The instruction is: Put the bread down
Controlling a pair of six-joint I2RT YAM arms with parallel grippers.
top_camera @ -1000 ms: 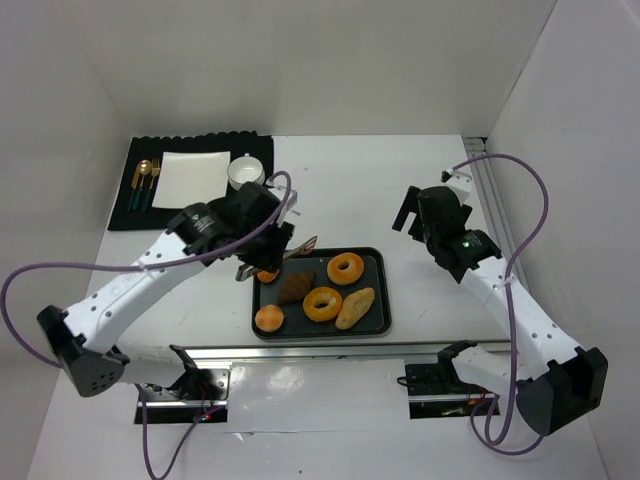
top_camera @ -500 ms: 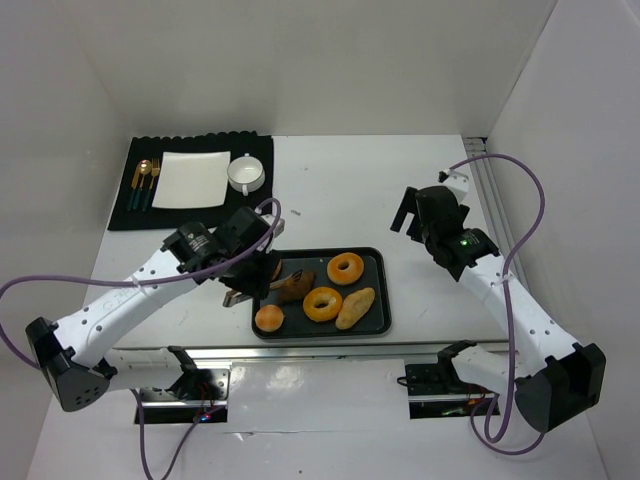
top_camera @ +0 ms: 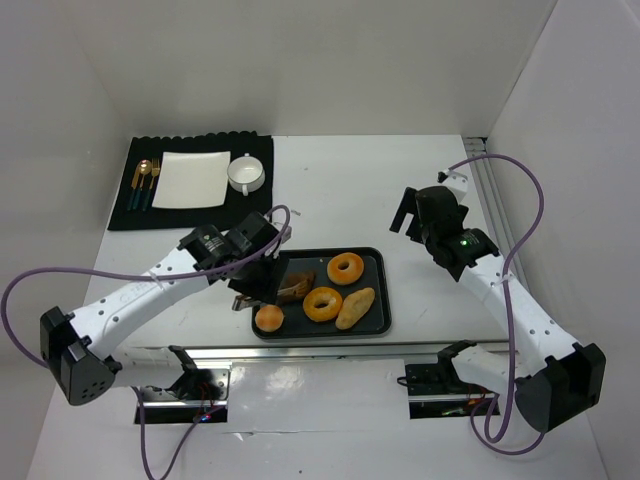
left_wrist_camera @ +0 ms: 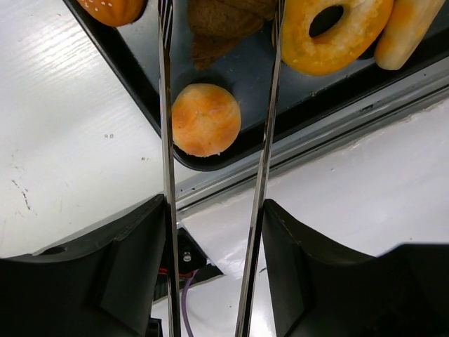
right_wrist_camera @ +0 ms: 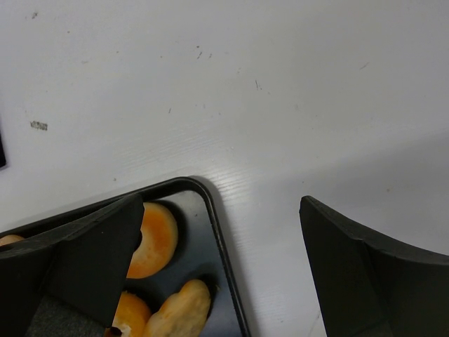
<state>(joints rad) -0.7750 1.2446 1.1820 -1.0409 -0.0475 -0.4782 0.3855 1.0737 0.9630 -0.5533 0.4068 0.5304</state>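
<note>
The left gripper (top_camera: 263, 277) hangs over the left end of a black tray (top_camera: 384, 300) at lower centre of the overhead view. It is clamped on a pair of metal tongs (left_wrist_camera: 165, 140) whose two arms stand spread.

In the left wrist view the tong tips run off the top edge, so it cannot be told whether they touch the dark bread (left_wrist_camera: 223, 20) lying between them. The bread is cut off there too, and from overhead the arm covers part of it. What shows is a deep brown, ridged crust. It sits in the tray's left half, close to a round bun (left_wrist_camera: 206, 119) in the tray's lower left corner.

A speckled bun (left_wrist_camera: 112, 7) barely shows at the upper left edge of the wrist view. Ring doughnuts (top_camera: 345, 268) and a long roll (top_camera: 356, 307) fill the tray's right side.

White table (top_camera: 340, 190) stretches above the tray and to its right. At upper left a white plate (top_camera: 190, 178) lies on a black mat (top_camera: 258, 148) beside a cup (top_camera: 245, 172).

The right gripper (top_camera: 404, 212) hovers right of the tray, apart from it, fingers spread wide.
</note>
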